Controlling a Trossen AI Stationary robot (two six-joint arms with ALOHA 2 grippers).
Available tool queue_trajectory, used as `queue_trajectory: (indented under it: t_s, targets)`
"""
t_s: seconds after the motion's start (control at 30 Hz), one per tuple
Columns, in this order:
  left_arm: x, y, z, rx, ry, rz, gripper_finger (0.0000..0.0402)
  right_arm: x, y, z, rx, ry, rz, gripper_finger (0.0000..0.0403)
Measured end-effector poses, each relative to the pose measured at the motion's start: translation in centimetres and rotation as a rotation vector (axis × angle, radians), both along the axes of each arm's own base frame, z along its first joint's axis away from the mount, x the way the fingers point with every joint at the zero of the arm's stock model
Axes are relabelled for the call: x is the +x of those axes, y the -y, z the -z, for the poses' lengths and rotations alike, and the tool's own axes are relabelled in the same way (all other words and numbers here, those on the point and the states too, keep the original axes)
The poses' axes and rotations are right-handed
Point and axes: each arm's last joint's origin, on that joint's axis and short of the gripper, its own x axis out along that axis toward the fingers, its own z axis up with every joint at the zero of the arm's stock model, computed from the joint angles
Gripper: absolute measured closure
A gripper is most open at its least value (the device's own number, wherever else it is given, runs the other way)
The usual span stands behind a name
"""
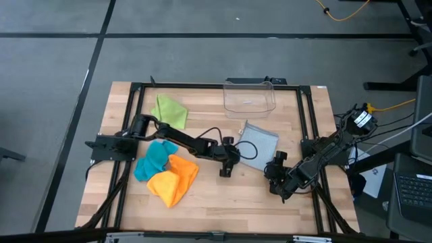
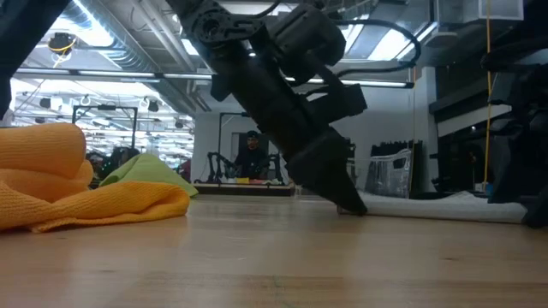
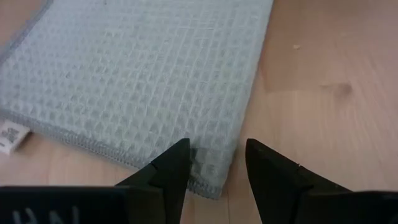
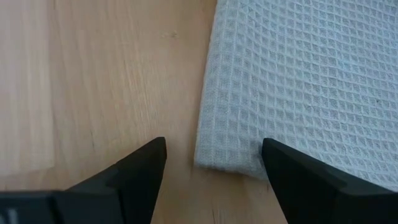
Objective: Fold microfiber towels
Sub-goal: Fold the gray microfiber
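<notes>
Both my jaws stand apart over the grey towel (image 1: 260,140): left gripper (image 3: 214,171) at one near corner, right gripper (image 4: 211,165) at the other.

Four towels: one green towel (image 1: 169,109), one grey towel (image 1: 259,142), one teal towel (image 1: 152,160), one orange towel (image 1: 174,178), one clear bin (image 1: 250,96), two arms

Table (image 1: 216,202): light wood planks, black frame along its edges. Bin (image 1: 250,96): clear plastic, upright, at 12 o'clock by the far edge. Laptop (image 1: 410,191): open, off the table at 3 o'clock. Person (image 2: 251,156): in the room behind, low view.
</notes>
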Motion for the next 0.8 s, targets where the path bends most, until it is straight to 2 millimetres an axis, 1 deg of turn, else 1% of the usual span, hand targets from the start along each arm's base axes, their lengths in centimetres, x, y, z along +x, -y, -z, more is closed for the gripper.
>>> queue_trajectory:
  t_s: [0.27, 0.43, 0.6, 0.8]
  targets:
    - [-0.10, -0.19, 0.16, -0.003, -0.023, -0.011, 0.0252, 0.05, -0.04, 0.01, 0.005, 0.004, -0.003, 0.0130]
    - [-0.14, 0.16, 0.21, 0.001, -0.025, -0.006, 0.0252, 0.07, -0.06, 0.02, 0.009, 0.007, -0.002, 0.0134]
    - [-0.19, 0.27, 0.27, -0.001, -0.030, -0.006, 0.0252, 0.13, -0.06, 0.03, 0.020, 0.005, 0.003, 0.0162]
    - [-0.20, 0.30, 0.30, 0.001, -0.031, -0.004, 0.0252, 0.66, 0.77, 0.07, 0.077, -0.030, 0.084, 0.0217]
